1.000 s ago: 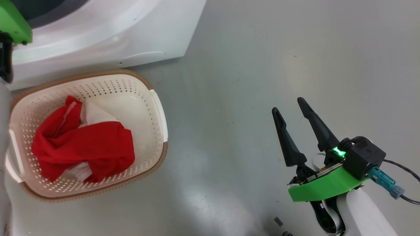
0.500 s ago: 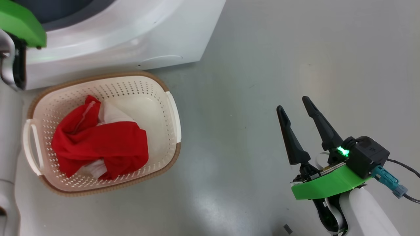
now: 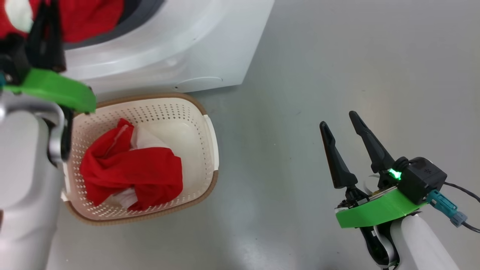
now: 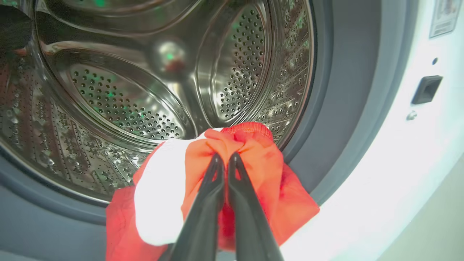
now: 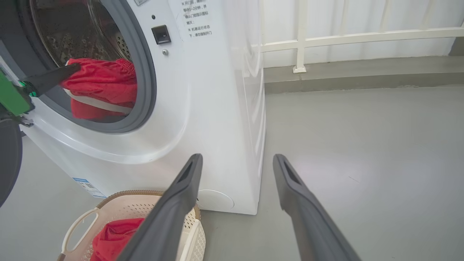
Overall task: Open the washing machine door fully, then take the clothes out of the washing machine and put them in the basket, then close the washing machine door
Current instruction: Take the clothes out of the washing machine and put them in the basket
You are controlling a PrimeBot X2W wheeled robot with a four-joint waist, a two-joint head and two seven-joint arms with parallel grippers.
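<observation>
The white washing machine (image 5: pixel 203 119) stands with its round mouth uncovered. At the grey gasket, my left gripper (image 4: pixel 224 157) is shut on a red garment with white panels (image 4: pixel 261 163), which hangs half out of the steel drum (image 4: pixel 145 79). The head view shows that gripper (image 3: pixel 47 15) at the top left against the red cloth (image 3: pixel 90 17). Below it stands the cream basket (image 3: pixel 204 150) with more red and white clothes (image 3: pixel 142 172) inside. My right gripper (image 3: pixel 341 123) hovers open over bare floor. A dark curved edge (image 5: pixel 7 159) may be the washing machine door; I cannot tell.
Grey floor stretches to the right of the washer and basket. A white railing (image 5: pixel 301 40) and a low kerb run along the far wall. My left forearm (image 3: pixel 26 180) overlaps the basket's left side in the head view.
The head camera has shifted, sliding the basket and washer rightward in the picture. My left gripper has drawn back from the drum, bringing a red garment to the opening. The right gripper stays open.
</observation>
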